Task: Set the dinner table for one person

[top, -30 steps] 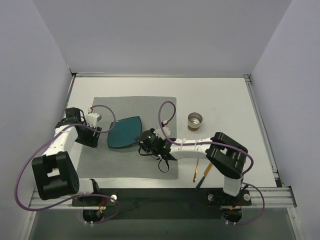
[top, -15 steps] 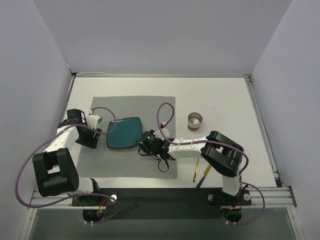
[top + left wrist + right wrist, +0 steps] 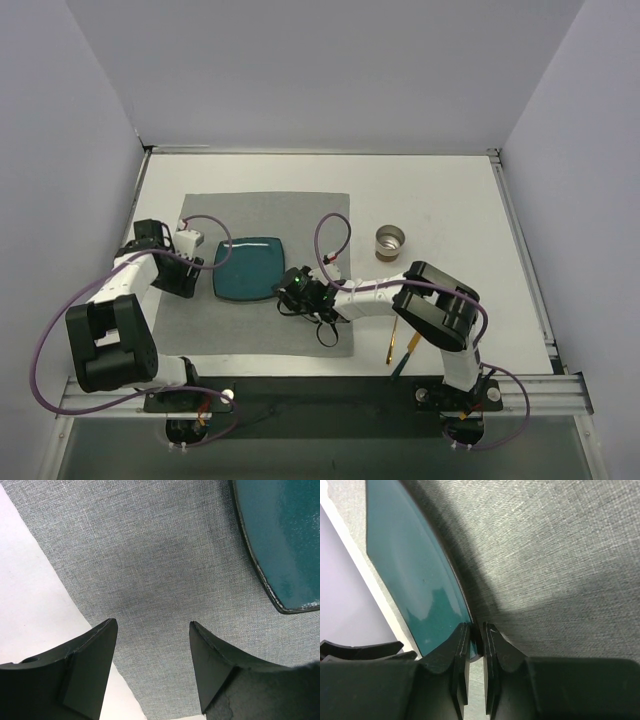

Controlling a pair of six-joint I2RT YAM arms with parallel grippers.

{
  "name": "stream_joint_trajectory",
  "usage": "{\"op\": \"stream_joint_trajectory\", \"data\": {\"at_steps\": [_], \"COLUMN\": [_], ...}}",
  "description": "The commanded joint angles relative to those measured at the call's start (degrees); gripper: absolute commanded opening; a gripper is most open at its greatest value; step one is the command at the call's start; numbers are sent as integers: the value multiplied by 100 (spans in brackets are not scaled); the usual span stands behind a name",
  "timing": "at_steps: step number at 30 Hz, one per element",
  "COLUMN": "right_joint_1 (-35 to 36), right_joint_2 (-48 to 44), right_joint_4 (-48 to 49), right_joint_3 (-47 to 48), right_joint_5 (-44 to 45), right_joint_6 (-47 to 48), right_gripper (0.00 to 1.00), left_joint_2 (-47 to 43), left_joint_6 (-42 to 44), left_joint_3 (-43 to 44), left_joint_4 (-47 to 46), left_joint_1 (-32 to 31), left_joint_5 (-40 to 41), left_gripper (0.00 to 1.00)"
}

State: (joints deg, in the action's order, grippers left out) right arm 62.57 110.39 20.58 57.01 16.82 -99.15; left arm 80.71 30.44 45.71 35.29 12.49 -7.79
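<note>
Big white dinner table [image 3: 440, 190] across the middle of the top view. On its left half, a grey cloth mat [image 3: 300, 215], lying flat. Near the middle of the mat, a teal plate [image 3: 250, 268], square with round corners. At the lower right corner of the plate, the right gripper [image 3: 284, 293], clenched on the plate's edge. Close up in the right wrist view: right gripper [image 3: 476, 640] at the bottom middle, both fingers [image 3: 461, 652] pressed tight on the thin rim, teal plate [image 3: 405, 570] reaching up to the upper left, dark shadow on the mat [image 3: 545, 555] just beside the rim. Hard to tell whether flat on the mat there or lifted a little. Just left of the plate in the top view, the left gripper [image 3: 197, 275], low over the mat, released and holding nothing. In the left wrist view: left gripper [image 3: 150, 630] at the bottom, fingers [image 3: 95, 655] wide apart, only mat [image 3: 150, 555] between them, plate [image 3: 285, 535] in the upper right corner and not touching them, bare white table [image 3: 30, 605] along the left side. Right of the mat in the top view, a small round metal cup [image 3: 389, 241] standing on the bare table, well apart from the plate. Lower down, toward the bottom right, a thin gold utensil [image 3: 392, 340] and just beside it a dark-handled utensil [image 3: 408, 355], both too small to name as fork, knife or spoon.
</note>
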Motion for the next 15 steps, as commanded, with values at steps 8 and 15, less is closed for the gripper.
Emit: {"op": "stream_joint_trajectory", "data": {"at_steps": [8, 15], "right_joint_1": [54, 80], "right_joint_2": [282, 211], "right_joint_4": [-1038, -1187], "right_joint_3": [-23, 292], "right_joint_5": [-329, -390], "right_joint_6": [-16, 563], "right_gripper": [22, 25], "left_joint_2": [-20, -46], "left_joint_6": [-11, -11], "left_joint_3": [34, 78], "left_joint_4": [-189, -171], "left_joint_1": [78, 78], "left_joint_5": [-152, -196], "left_gripper": [70, 70]}}
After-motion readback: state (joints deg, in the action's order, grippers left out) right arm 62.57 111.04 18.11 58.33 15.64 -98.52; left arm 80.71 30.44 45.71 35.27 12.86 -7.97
